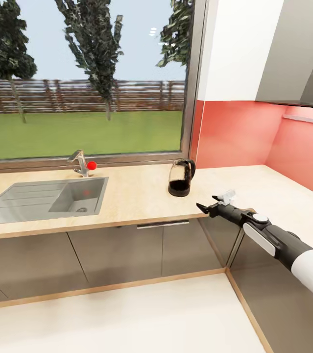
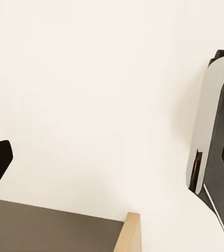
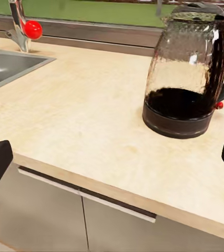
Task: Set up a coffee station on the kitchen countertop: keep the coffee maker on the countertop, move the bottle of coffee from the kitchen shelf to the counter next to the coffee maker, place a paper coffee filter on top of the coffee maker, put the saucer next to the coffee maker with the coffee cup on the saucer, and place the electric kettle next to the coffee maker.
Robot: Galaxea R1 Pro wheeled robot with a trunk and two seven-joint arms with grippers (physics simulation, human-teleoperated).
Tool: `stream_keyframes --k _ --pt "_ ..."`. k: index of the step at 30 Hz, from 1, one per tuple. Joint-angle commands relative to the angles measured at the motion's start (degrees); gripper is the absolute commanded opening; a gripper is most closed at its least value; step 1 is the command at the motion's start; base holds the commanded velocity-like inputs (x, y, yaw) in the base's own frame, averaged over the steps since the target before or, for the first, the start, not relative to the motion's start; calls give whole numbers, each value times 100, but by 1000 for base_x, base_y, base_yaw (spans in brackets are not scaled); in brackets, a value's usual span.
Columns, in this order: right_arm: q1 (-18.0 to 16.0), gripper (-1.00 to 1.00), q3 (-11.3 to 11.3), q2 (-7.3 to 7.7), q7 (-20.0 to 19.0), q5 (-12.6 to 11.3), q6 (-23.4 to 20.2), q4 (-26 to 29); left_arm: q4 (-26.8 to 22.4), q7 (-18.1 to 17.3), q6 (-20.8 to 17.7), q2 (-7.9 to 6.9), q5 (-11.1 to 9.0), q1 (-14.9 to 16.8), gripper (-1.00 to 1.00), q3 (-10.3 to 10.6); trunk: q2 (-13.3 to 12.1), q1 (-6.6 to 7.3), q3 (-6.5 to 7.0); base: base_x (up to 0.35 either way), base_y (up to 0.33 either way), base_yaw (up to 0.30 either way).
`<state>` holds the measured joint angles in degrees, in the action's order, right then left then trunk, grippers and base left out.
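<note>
1. Electric kettle (image 1: 181, 177): upright on counter (image 1: 136, 196), right of sink (image 1: 43, 198), w/ handle facing away from sink.
2. Right claw (image 1: 215, 203): open, empty, level w/ counter edge, short of kettle; likely lining up for a grasp.
3. Left claw (image 2: 112, 165): fingers spread, aimed at pale floor.

The electric kettle (image 1: 181, 177) stands on the countertop (image 1: 136, 196), midway between its front and back edges, right of the sink (image 1: 43, 198). The faucet (image 1: 80, 163) rises behind the sink, at the back edge.
</note>
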<state>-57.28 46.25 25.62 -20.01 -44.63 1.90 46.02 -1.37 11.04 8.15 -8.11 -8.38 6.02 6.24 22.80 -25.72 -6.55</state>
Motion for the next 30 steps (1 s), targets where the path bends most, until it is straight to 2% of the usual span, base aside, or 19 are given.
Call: stream_keyframes --k 1,13,25,30 --pt "-12 100 34 6 -3 -58 20 -5 4 10 21 0 -58 4 100 51 12 -6 -12 240 0 0" --pt "-12 100 34 9 -3 -42 21 -60 14 12 20 -10 -64 -2 100 53 12 -6 -12 320 -6 0" --pt "-12 100 42 -3 -3 -38 21 -123 47 12 20 -7 -67 -4 100 61 12 -6 -12 313 -87 0" --pt "-12 100 37 8 -13 -34 22 -354 53 12 19 -7 -63 -4 100 62 12 -6 -12 329 -6 0"
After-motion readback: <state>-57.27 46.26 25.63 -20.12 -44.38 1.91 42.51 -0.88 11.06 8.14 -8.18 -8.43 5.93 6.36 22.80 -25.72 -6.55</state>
